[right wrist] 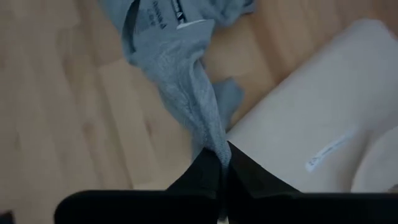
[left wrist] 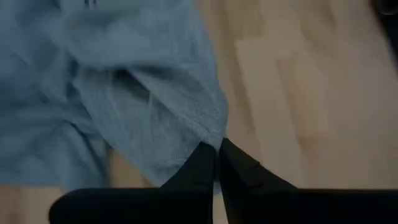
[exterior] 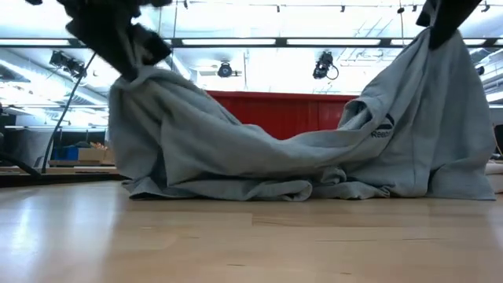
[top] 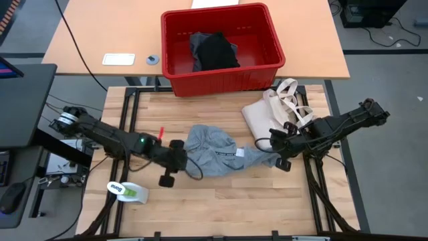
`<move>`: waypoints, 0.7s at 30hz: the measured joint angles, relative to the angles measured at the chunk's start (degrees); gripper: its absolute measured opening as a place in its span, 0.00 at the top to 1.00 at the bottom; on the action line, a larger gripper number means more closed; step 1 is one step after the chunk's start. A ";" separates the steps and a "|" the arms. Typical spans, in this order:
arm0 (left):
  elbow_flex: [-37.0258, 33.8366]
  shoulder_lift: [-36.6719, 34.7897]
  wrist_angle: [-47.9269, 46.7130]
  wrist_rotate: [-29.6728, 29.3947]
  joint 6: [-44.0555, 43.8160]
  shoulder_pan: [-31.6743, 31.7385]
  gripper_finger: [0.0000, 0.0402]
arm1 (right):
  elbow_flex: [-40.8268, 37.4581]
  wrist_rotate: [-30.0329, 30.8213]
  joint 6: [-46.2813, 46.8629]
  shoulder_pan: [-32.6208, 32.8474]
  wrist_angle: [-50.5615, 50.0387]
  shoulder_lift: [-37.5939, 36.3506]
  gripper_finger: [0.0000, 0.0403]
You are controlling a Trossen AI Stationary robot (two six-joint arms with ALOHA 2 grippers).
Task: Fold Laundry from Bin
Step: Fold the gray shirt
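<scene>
The light grey T-shirt (top: 215, 152) lay mid-worktop (top: 221, 201), out of the red bin (top: 271, 39) (which held the black garment (top: 217, 52)); the left claw (top: 180, 155) was clenched on its left edge and the right claw (top: 277, 157) on its right edge. The step looked like spreading; next, both claws would need to draw apart and lay it flat.

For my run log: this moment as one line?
left gripper: shut on grey T-shirt | right gripper: shut on T-shirt | shirt sagging between them
</scene>
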 joint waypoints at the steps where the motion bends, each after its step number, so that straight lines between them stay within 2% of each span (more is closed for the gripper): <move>1: -0.90 -0.22 -0.22 3.10 0.73 1.17 0.96 | 0.00 -0.58 -0.40 0.43 -0.02 0.00 0.97; 3: -2.52 -0.25 -0.70 13.07 3.82 3.59 0.95 | 0.00 -2.00 -1.08 1.26 -0.06 0.00 0.97; 6: -2.97 -0.25 2.11 33.28 5.27 6.16 0.96 | 0.00 -3.33 -1.92 2.43 -0.08 0.00 0.97; 9: -2.46 -0.54 8.28 43.19 -1.94 6.51 0.97 | 0.00 -5.00 -3.29 3.45 0.20 0.00 0.97; 13: 2.37 -1.99 12.13 45.97 -4.59 4.17 0.98 | -0.02 -9.94 -9.91 5.65 6.19 -0.12 0.97; 18: 11.62 -5.07 11.15 45.58 2.26 1.15 0.98 | -0.02 -14.70 -20.66 8.70 16.27 -1.66 0.97; 19: 13.39 -6.06 9.42 43.67 3.31 0.68 0.98 | -0.02 -14.62 -21.25 9.09 17.15 -2.23 0.97; 21: 16.15 -7.48 5.10 35.99 4.59 -0.32 0.97 | -0.02 -14.37 -20.13 9.70 16.87 -2.91 0.97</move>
